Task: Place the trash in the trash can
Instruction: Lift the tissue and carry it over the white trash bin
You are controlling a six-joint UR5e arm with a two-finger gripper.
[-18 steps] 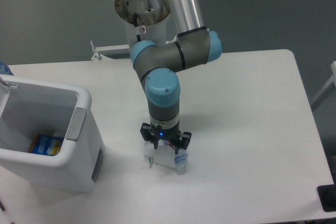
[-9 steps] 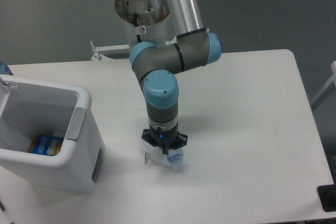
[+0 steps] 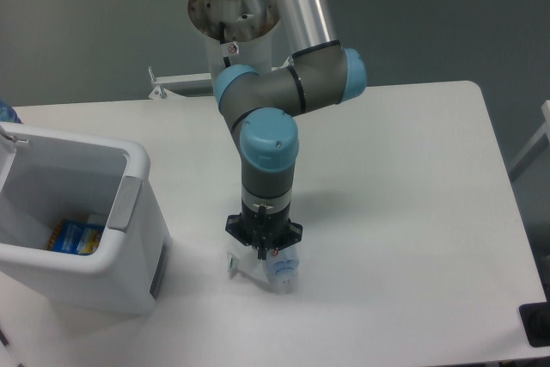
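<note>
Status: my gripper (image 3: 263, 251) is a little above the table (image 3: 412, 212), near the middle of the front edge, with its fingers drawn in on the white paper. I read this as a grasp on the paper. The bottle's cap end pokes out below the fingers; I cannot tell whether the paper rests on the table or is just clear of it.

Done: pickup looks made, or very nearly. The bin (image 3: 82, 221) at the front-left corner already holds a blue-and-orange packet (image 3: 76, 236); I cannot tell whether that counts as trash for this task.

Left: lift, carry left, release over the bin opening. The bottle is well apart from the bin. A white paper wad is visible at my fingers, beside the bottle.

Obstructions: nothing stands on the table between paper and bin. The near bin wall with its grey panel (image 3: 125, 204) is tall, so I judge the lift must clear that rim before moving across.
</note>
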